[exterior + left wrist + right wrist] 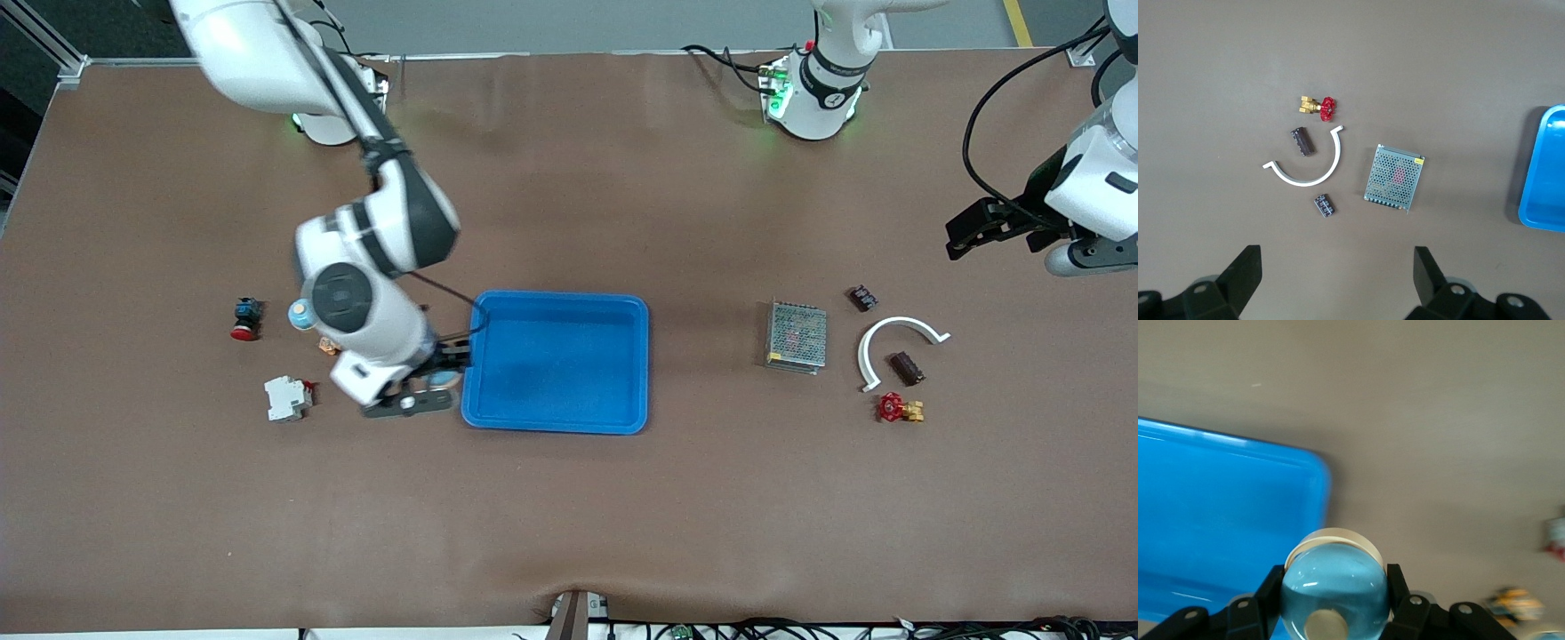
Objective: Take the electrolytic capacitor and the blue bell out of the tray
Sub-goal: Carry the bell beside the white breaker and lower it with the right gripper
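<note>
A light blue dome bell (1335,587) sits between the fingers of my right gripper (1335,579), which is shut on it. In the front view that gripper (436,380) is well above the table, beside the blue tray's (556,426) edge at the right arm's end. The tray's corner (1313,463) also shows in the right wrist view. A small dark capacitor (862,297) lies on the table toward the left arm's end, and it shows in the left wrist view (1324,205). My left gripper (958,236) is open and empty, high over the table near the capacitor (1336,252).
A metal mesh box (796,336), a white curved strip (893,331), a brown component (907,367) and a red valve (898,408) lie near the capacitor. A red button switch (246,318), a white breaker (286,397) and a small orange part (327,347) lie by the right gripper.
</note>
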Tool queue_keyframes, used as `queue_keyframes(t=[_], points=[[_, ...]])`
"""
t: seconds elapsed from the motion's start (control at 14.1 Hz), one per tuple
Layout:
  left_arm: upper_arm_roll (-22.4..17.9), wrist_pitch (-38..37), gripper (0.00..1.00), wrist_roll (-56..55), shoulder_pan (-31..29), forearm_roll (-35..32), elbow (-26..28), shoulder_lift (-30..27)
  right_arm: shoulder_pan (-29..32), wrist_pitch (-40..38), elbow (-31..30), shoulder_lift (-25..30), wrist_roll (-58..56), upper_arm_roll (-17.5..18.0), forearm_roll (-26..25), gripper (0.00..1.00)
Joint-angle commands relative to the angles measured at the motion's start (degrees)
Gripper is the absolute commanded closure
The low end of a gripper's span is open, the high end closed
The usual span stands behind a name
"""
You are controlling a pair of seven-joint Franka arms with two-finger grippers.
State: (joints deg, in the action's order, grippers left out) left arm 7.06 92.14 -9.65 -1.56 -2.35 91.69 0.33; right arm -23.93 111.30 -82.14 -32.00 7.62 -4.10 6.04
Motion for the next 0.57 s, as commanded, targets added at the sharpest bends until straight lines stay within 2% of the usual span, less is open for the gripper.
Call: queue_keyframes(t=[0.0,0.36,0.5], points=[[0.0,0.3,0.00,0.2,-0.1,0.8,0.1,-0.5,8.1,-2.2,-1.4,1.8,-15.4,1.3,0.1,0.71],[-0.1,0.1,0.00,0.1,-0.2,0.9,0.2,-0.9,19.5,-2.0,-1.4,1.2,-43.8,0.9,-0.8,0.71],[-0.1,0.0,0.00,0.0,-0.2,0.9,0.2,-0.9,22.6,-1.5,-1.4,1.1,-50.9,0.9,-2.2,0.71]])
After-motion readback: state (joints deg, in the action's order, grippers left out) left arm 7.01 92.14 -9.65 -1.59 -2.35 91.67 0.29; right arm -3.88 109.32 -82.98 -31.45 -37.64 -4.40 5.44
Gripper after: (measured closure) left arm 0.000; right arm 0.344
